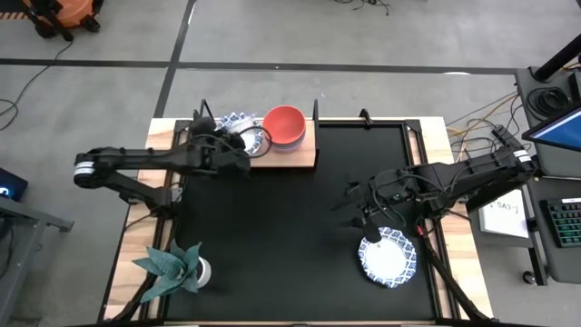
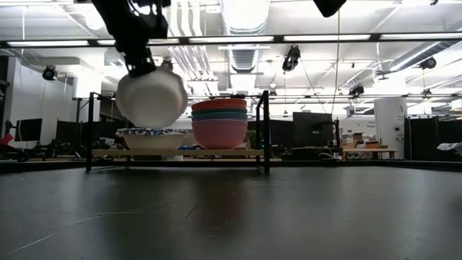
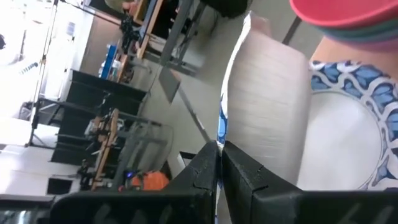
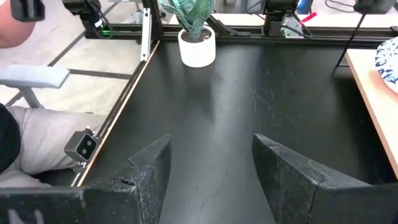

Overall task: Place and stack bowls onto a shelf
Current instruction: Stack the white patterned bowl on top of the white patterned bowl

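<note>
My left gripper (image 1: 243,143) is over the left end of the shelf (image 1: 295,159). It is shut on a white bowl with a blue-patterned rim (image 2: 151,97), held tilted above another patterned bowl (image 2: 151,139) that rests on the shelf board. Beside it on the board stands a stack of plain bowls (image 2: 219,123), pink at the bottom and red on top (image 1: 284,125). My right gripper (image 1: 357,204) is open and empty above the black mat. A third patterned bowl (image 1: 388,257) lies on the mat just to its near side. My left gripper pinches the held bowl's rim (image 3: 220,127) between its two fingers, one finger inside the bowl and one on the white outer wall (image 3: 267,106). The fingers come slanting down from the table's left. The bowl is tilted on its side, lifted clear of the bowl below.
A potted leafy plant (image 1: 177,265) stands at the mat's near left corner and also shows in the right wrist view (image 4: 198,31). Thin black shelf posts (image 2: 266,130) rise at the board's ends. The middle of the black mat (image 1: 290,227) is bare.
</note>
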Action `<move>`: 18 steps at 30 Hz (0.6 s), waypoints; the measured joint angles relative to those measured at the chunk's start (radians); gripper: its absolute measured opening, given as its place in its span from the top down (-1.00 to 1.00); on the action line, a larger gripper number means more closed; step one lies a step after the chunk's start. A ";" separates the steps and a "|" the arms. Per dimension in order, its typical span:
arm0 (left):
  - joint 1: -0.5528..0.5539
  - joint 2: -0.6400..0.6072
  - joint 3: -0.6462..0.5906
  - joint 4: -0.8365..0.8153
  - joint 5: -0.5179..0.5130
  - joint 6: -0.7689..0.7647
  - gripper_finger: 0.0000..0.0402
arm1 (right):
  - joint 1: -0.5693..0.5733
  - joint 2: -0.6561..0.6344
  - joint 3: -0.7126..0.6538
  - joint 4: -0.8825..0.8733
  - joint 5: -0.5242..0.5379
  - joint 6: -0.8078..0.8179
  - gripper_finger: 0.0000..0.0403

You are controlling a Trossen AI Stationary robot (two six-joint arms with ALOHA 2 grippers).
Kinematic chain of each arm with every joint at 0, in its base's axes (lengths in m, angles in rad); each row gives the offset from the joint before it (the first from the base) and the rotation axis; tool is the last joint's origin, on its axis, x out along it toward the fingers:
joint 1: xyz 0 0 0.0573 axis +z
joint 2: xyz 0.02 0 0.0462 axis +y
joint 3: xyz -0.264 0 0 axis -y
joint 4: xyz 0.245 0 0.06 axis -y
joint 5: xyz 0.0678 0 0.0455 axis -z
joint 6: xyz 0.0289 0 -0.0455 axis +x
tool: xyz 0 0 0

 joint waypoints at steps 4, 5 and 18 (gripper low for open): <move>0.021 0.052 0.000 0.002 -0.001 -0.012 0.97 | 0.000 0.000 0.000 -0.001 0.000 0.002 -0.05; 0.024 0.064 0.000 -0.001 0.001 -0.014 0.95 | 0.000 0.000 0.000 -0.001 0.000 0.002 -0.05; 0.023 0.107 0.001 -0.009 0.163 -0.040 0.51 | 0.000 0.000 0.000 -0.003 -0.001 0.016 -0.05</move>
